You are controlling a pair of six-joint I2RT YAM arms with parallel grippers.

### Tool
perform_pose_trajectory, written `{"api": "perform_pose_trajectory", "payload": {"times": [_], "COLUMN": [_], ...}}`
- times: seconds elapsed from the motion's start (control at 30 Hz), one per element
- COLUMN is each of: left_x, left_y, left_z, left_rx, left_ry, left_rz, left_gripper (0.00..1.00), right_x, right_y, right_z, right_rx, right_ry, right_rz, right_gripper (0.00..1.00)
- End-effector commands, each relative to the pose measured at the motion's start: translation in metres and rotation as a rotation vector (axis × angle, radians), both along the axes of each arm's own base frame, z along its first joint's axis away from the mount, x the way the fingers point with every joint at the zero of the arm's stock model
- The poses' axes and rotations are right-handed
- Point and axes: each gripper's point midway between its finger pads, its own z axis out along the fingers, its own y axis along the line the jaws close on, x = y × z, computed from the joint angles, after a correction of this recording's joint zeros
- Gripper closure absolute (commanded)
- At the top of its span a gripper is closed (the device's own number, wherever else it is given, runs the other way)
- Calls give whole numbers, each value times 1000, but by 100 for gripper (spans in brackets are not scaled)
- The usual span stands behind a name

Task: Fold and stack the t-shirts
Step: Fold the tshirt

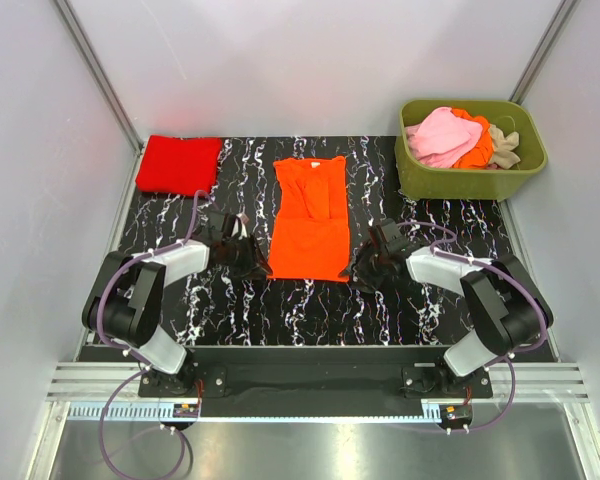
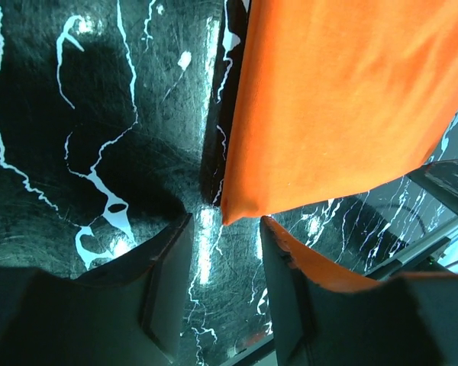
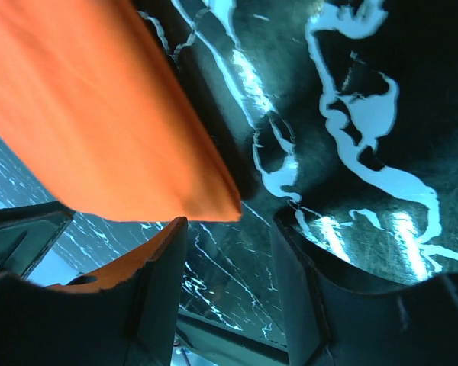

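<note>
The left gripper [image 2: 225,231] stands part open with nothing pinched, bare table [image 2: 76,114] showing between its fingers. The near corner of the orange t-shirt [image 1: 310,225] lies just off its fingertips, on the side toward the partner arm. The right gripper [image 3: 227,229] mirrors it at the other near corner, jaws part open and empty. An orange streak on each inner finger may be cloth or a reflection; I cannot tell. The shirt's long axis runs straight away from both hands, each equally near, so the coming fold looks like a two-arm lift. Far beyond the left hand lies a folded red t-shirt [image 1: 180,163]; beyond the right hand stands the green tub [image 1: 450,185].
</note>
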Motion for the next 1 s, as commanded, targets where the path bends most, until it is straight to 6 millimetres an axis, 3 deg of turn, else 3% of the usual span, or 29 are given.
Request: {"api": "perform_pose_trajectory", "payload": {"times": [0.0, 0.17, 0.43, 0.53, 0.57, 0.6, 0.77, 0.97], "left_x": [6, 6, 6, 6, 6, 7, 6, -27], "left_y": [-2, -5, -15, -15, -15, -15, -18, -30], "left_z": [1, 3, 2, 4, 5, 6, 27, 51], "left_rx": [4, 1, -18, -16, -17, -17, -17, -14], "left_ry": [-47, -57, -64, -75, -80, -86, -146, -197], "left_rz": [10, 12, -11, -13, -14, -15, -26, -52], "left_gripper": [56, 60, 74, 82, 94, 99, 100, 100], "right_x": [6, 4, 7, 4, 4, 3, 5, -19], "right_y": [0, -8, -7, -14, -16, -17, -20, -39], "right_z": [3, -1, -12, -17, -19, -18, -1, 30], "right_rx": [-5, -22, -21, -50, -60, -63, -73, -119], "right_ry": [-49, -71, -65, -69, -75, -81, -156, -195], "right_rz": [-48, -86, -87, -95, -99, -94, -46, -4], "right_gripper": [45, 47, 54, 77, 85, 99, 100, 100]}}
